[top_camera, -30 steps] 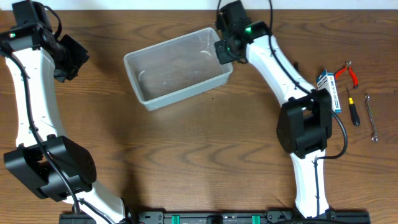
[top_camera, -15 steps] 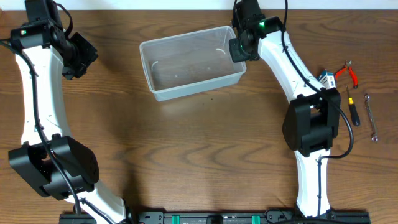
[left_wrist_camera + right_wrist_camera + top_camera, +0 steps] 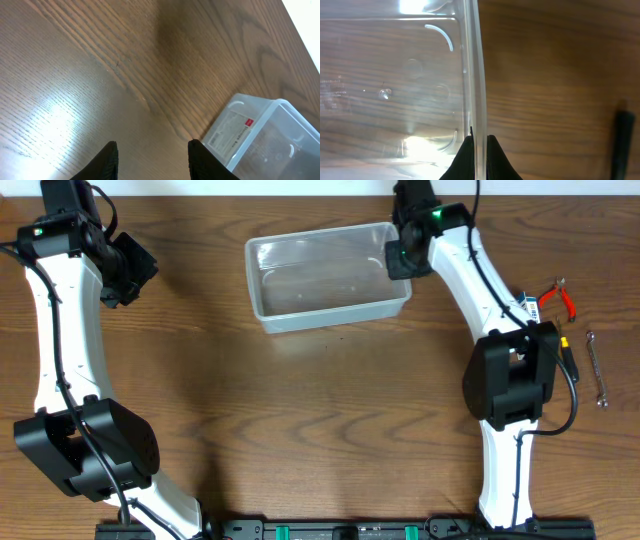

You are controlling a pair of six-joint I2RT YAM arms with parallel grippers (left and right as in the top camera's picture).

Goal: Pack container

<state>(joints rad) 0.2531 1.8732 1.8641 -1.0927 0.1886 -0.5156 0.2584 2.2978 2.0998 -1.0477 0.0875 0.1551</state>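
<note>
The container (image 3: 320,280), a clear plastic tub, lies empty at the back middle of the table. My right gripper (image 3: 398,262) is shut on the tub's right wall. In the right wrist view both fingertips pinch the thin rim between them at the gripper (image 3: 477,145), with the container's floor (image 3: 395,75) to the left. My left gripper (image 3: 125,270) hangs over bare wood at the far left, apart from the tub. In the left wrist view that gripper (image 3: 152,152) is open with nothing between its fingers, and a labelled corner of the container (image 3: 270,135) shows at lower right.
At the right edge lie red-handled pliers (image 3: 558,297), a small screwdriver (image 3: 567,360) and a thin wrench (image 3: 597,368). A blue-and-white box (image 3: 523,307) sits half hidden behind the right arm. A dark blurred object (image 3: 621,140) shows right of the tub.
The right gripper has dragged the container to the right and turned it squarer to the table edge. The left arm shifted slightly at first and then stayed still.
</note>
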